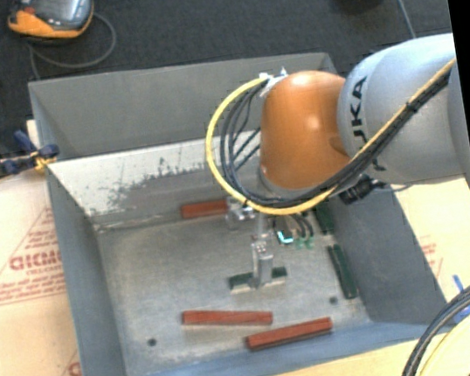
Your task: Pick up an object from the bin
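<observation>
Camera view from above showed the grey arm (400, 112) coming in from the right, with its orange cover (301, 128) and looped cables over the back half of the bin (81, 278). Under the cover the gripper (257, 280) was lowered close to the bin floor, about in the middle. As far as I could see, its fingers (237, 282) stood apart, and they were right over a dark green stick.

The next nearest thing was a red-brown stick (226, 318), which lay flat and a little slanted just in front of the gripper, toward the near wall, not touching it. A second red-brown stick (289, 333) lay beside the near wall, close to the right end of the first one. A third red-brown stick (203, 208) lay at the foot of the far wall, its right end hidden by the cables. On the right side of the floor another dark green stick (343, 270) lay along the right wall, well apart from the gripper.
</observation>
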You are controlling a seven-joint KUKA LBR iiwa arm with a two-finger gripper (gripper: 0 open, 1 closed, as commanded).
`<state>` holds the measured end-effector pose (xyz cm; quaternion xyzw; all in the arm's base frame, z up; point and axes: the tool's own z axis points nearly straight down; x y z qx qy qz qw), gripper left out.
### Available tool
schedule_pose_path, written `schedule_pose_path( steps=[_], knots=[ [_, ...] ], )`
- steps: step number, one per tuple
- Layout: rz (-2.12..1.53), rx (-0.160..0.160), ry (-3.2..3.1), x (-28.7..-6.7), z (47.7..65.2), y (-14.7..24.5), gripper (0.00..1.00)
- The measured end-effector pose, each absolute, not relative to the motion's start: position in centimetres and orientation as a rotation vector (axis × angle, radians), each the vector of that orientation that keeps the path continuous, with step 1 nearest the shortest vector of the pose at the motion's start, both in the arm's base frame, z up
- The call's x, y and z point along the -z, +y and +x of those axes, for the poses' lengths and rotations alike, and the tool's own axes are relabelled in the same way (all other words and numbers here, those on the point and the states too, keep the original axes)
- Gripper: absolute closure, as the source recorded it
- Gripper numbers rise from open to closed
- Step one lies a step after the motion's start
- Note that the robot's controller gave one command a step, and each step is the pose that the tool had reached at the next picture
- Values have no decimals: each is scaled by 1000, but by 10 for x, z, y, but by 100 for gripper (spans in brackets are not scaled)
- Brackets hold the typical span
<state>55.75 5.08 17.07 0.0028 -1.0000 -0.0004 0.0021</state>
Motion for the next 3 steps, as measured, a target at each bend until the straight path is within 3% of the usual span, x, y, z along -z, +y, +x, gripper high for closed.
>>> schedule_pose_path(
  steps=[1, 2, 3],
  knots=[
    [95, -3, -3137, -66, 560, 14, 0],
    [94, 0, -3144, -71, 562, 15, 100],
    [84, 0, -3154, -232, 592, 34, 100]
  ],
)
